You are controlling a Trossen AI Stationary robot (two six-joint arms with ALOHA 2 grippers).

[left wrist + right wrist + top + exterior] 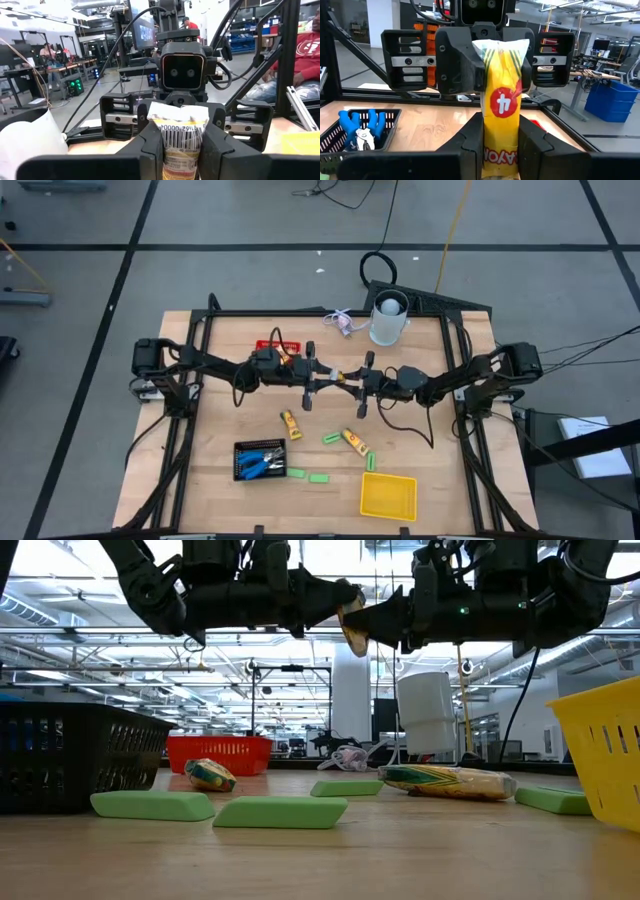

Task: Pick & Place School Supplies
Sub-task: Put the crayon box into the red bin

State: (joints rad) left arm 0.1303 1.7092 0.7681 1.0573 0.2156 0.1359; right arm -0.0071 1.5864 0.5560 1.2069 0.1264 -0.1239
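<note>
A yellow crayon packet (340,377) hangs in the air over the middle of the table, between my two grippers. My left gripper (182,150) comes from the table's left and is shut on one end. My right gripper (501,145) comes from the right and is shut on the other end. The low view shows the packet (352,628) high above the tabletop. Two more crayon packets (290,424) (353,441) and several green bars (331,438) lie flat on the wood. Blue-handled pliers (362,131) lie in the black basket (262,460). My left gripper pinches the packet's barcode end (181,137) between its two fingers, one on each narrow edge. The fingers come level from the table's left and lie across the upright packet, which is clear of the table. My right gripper pinches the packet's printed end (501,152) between its two fingers. The fingers come level from the table's right and lie across the upright packet, whose far end (501,55) reaches into the left gripper.
A yellow basket (388,495) stands at the near right. A red basket (277,346) sits at the far side under the left arm. A white cup (389,320) stands at the far right. People sit in the room beyond the table.
</note>
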